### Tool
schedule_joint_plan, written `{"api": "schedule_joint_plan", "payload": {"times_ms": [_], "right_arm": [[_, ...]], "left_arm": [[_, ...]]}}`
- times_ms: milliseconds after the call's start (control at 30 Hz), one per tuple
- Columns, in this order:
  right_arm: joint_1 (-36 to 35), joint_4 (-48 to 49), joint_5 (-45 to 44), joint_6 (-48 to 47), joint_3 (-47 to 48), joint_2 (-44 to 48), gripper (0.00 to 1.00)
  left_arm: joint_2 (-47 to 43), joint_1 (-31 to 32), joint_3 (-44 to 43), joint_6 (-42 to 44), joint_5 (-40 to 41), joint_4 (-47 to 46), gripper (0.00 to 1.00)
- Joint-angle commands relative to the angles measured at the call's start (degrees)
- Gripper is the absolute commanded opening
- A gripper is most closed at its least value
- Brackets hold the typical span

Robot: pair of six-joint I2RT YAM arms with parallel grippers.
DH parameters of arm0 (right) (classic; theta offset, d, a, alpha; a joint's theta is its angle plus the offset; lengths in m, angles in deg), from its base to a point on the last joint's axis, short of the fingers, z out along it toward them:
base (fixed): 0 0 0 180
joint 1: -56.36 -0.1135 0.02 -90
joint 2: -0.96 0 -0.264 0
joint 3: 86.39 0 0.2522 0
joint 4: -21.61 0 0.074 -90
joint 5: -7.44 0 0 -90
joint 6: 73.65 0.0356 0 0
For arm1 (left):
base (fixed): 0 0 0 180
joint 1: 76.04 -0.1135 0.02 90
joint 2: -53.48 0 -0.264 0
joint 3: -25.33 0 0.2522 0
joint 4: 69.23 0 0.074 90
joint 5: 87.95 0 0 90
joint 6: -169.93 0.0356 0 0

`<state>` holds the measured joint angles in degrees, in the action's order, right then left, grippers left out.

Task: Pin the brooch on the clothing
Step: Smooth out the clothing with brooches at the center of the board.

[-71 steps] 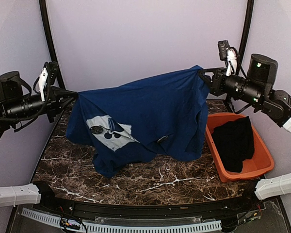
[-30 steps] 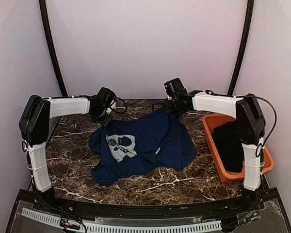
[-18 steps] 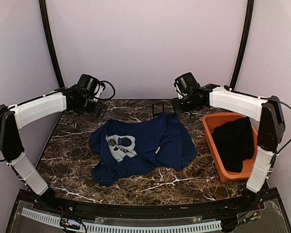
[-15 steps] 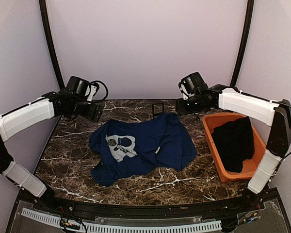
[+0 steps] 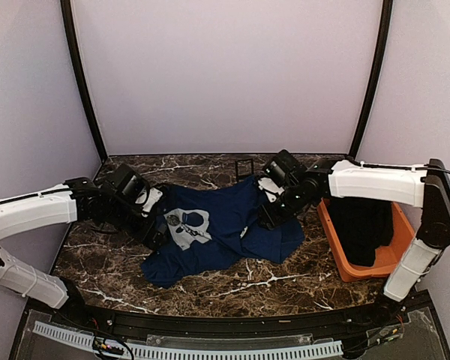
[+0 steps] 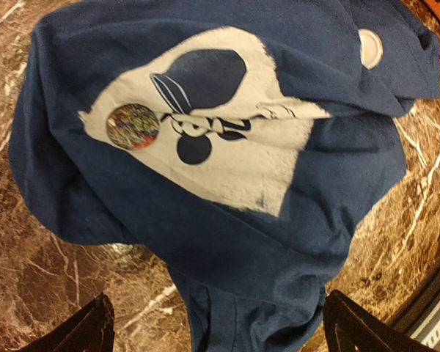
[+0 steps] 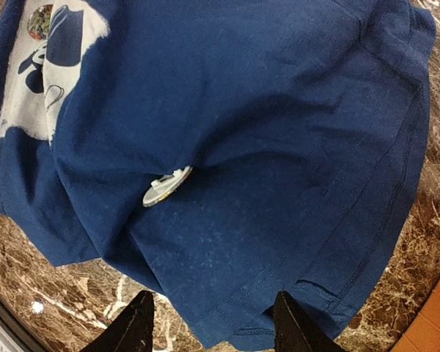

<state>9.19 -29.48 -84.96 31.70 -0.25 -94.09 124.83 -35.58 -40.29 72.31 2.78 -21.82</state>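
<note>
Two round badges lie on the crumpled navy blue T-shirt (image 5: 225, 241), the greyish-gold brooch (image 6: 133, 126) at the edge of its pale print (image 6: 235, 158), a white-backed badge (image 7: 166, 186) in a fold well off it; tugging cloth with the empty, open-jawed left gripper (image 6: 218, 312) or right gripper (image 7: 213, 301) could shake either loose.

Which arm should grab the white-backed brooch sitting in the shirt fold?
Right. The right gripper, open, hovers just short of the white-backed brooch; the left gripper is over the T-shirt print, with that brooch at its view's far corner.
</note>
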Motion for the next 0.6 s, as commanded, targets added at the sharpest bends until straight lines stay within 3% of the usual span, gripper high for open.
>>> {"api": "schedule_joint_plan", "payload": {"times_ms": [0,200,567], "right_arm": [[-0.28,-3.36,0.86,-1.88,0.26,-2.3,0.54],[-0.58,-6.19,3.86,-2.09,-0.53,-5.11,0.54],[-2.13,-9.24,1.12,1.04,-2.77,-8.47,0.54]], "left_arm": [[2.22,2.93,0.39,1.59,-5.07,6.2,0.99],[7.84,6.91,-0.6,2.19,-7.17,6.83,0.98],[14.4,8.49,-0.14,1.95,-2.0,6.89,0.8]]}}
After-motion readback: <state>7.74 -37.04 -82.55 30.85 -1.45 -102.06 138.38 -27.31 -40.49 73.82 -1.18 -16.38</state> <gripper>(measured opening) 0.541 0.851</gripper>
